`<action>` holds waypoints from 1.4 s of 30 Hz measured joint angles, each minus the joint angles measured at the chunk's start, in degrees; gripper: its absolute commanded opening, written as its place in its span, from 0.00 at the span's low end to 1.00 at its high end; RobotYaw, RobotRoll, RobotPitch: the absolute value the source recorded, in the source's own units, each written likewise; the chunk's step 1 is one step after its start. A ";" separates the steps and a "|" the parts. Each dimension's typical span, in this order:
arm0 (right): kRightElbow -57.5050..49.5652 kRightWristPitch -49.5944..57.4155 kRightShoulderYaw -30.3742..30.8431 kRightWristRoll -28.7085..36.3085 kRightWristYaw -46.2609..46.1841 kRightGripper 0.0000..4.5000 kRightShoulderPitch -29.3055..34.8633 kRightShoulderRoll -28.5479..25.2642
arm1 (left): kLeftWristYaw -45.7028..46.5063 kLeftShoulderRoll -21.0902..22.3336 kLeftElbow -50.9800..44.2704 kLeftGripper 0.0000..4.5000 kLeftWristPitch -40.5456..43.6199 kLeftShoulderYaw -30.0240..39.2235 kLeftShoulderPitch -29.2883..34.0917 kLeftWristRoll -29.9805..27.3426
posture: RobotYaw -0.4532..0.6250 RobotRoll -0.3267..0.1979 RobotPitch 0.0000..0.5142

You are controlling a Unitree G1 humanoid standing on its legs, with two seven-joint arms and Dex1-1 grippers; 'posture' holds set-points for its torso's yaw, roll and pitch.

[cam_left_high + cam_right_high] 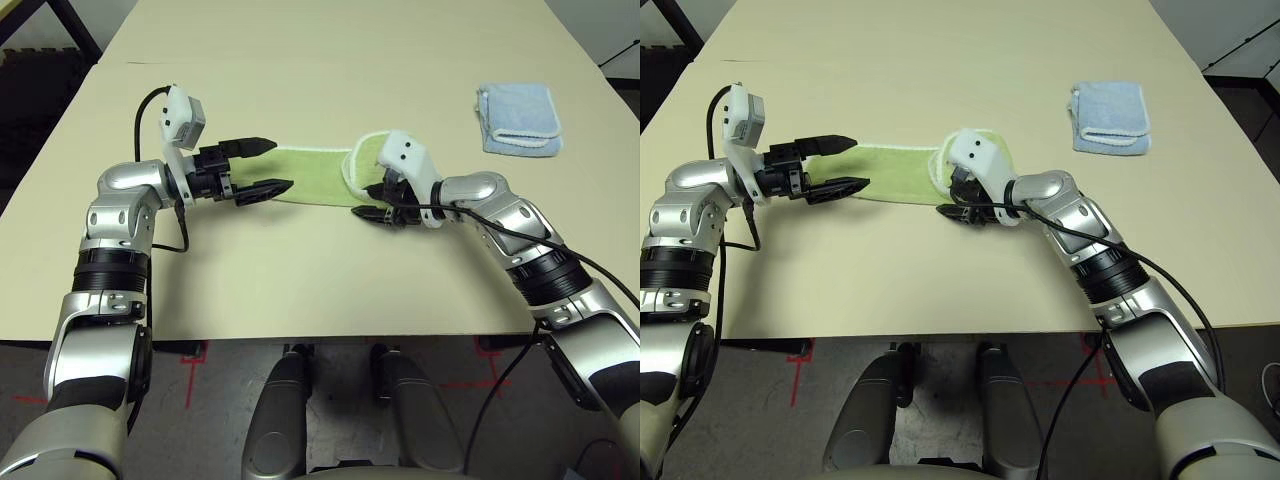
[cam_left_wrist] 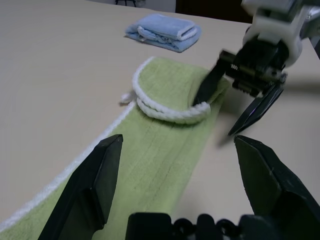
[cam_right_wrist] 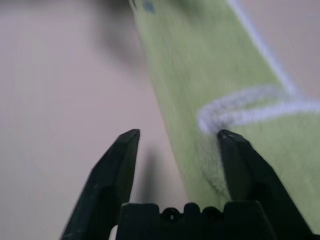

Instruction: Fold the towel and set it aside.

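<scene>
the towel lies flat on the bench as a long narrow strip between the two arms, its right end doubled back on itself so that two runs of white corded edging stack in a curve. it is light green terry, looped and matte, with faint lengthwise ribs; it looks light, limp and rough enough not to slip in a grip, though it will sag and bunch wherever it is unsupported. the best hold is probably through the thick corded hem or a corner, taking every layer at once, since a pinch on the top ply alone would peel the fold open.

the right pincer sits at the folded end with its black tapered fingers apart, one over the cloth's near edge and one over bare bench, gripping nothing. the left pincer hovers at the other end, fingers spread wide above the strip, also empty.

well apart, at the far right, a small light blue towel rests folded, plush and soft-edged. the bench is smooth, pale beige and hard.
</scene>
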 measured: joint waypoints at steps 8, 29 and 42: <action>-3.72 -3.13 -10.78 8.80 10.18 0.99 8.73 -9.40 | -0.80 0.11 0.30 1.00 0.06 -0.21 -0.09 0.03 | 0.45 0.62 0.36; 20.80 -28.38 -19.45 3.52 2.57 0.53 6.15 -2.78 | 0.82 -1.97 1.49 1.00 1.85 -1.16 -1.78 -0.08 | 0.49 0.62 0.39; 45.25 -35.75 -17.51 0.28 8.56 0.00 -8.57 5.74 | 3.90 -2.58 -3.25 1.00 4.08 0.02 2.19 -1.06 | 0.54 0.62 0.40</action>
